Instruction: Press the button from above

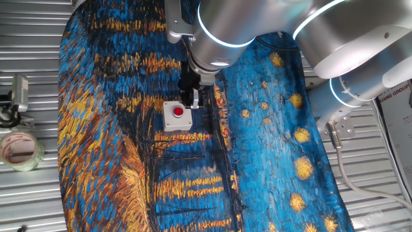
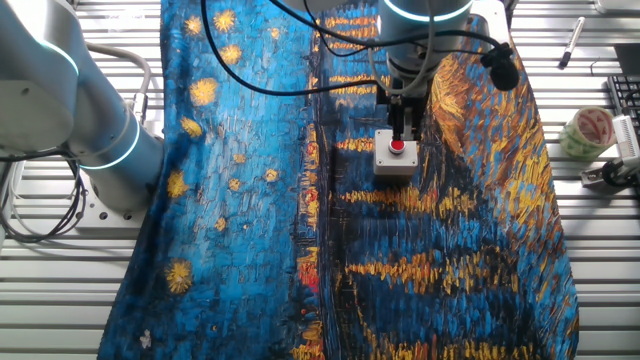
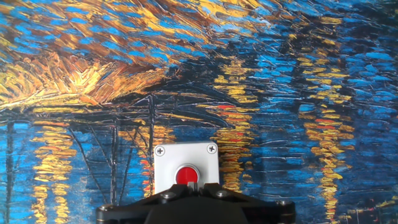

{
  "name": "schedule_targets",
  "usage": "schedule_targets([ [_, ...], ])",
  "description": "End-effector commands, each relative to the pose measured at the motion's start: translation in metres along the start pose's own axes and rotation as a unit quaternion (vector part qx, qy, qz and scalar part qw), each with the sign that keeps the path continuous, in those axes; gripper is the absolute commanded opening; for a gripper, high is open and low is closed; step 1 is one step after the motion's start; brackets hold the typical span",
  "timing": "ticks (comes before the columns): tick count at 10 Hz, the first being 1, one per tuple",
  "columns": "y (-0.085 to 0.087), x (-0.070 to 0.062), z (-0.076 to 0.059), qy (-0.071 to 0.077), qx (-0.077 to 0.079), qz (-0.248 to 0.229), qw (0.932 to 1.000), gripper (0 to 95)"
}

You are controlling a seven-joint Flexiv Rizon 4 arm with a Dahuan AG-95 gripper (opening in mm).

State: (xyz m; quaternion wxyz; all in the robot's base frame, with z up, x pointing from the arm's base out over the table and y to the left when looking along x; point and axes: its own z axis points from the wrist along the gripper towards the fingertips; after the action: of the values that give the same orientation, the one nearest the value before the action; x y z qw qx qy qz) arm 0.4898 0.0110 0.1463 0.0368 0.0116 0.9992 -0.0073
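Note:
The red button [image 1: 178, 112] sits in the top of a small light-grey square box [image 1: 168, 124] on the painted cloth. It also shows in the other fixed view [image 2: 398, 148] and low in the hand view [image 3: 185, 175]. My gripper [image 1: 192, 101] hangs straight down over the box, its tips well above the button's level. In the other fixed view the gripper [image 2: 402, 132] ends right above the button. In the hand view the fingertips [image 3: 193, 185] meet in a thin line over the button's near edge. They do not touch it.
A blue and yellow painted cloth [image 1: 270, 161] covers the slatted metal table. A tape roll [image 1: 19, 149] and a small metal device [image 1: 19, 93] lie off the cloth; both also show in the other fixed view, the roll [image 2: 590, 130] near a pen [image 2: 570, 42]. The arm's base [image 2: 95, 130] stands beside the cloth.

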Motion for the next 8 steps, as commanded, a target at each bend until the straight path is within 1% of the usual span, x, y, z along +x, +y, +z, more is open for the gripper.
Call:
schedule_targets([
  [1, -0.0003, 0.0005, -0.0005, 0.0, 0.001, -0.003, 1.0, 0.0],
  [4, -0.0003, 0.0005, -0.0005, 0.0, 0.0, -0.008, 1.0, 0.0],
  [5, -0.0003, 0.0005, -0.0005, -0.003, -0.001, -0.011, 0.9999, 19.0],
  [6, -0.0003, 0.0005, -0.0005, -0.005, -0.001, -0.013, 0.9999, 19.0],
  [8, -0.0003, 0.0006, -0.0008, -0.004, -0.002, -0.008, 1.0, 19.0],
])
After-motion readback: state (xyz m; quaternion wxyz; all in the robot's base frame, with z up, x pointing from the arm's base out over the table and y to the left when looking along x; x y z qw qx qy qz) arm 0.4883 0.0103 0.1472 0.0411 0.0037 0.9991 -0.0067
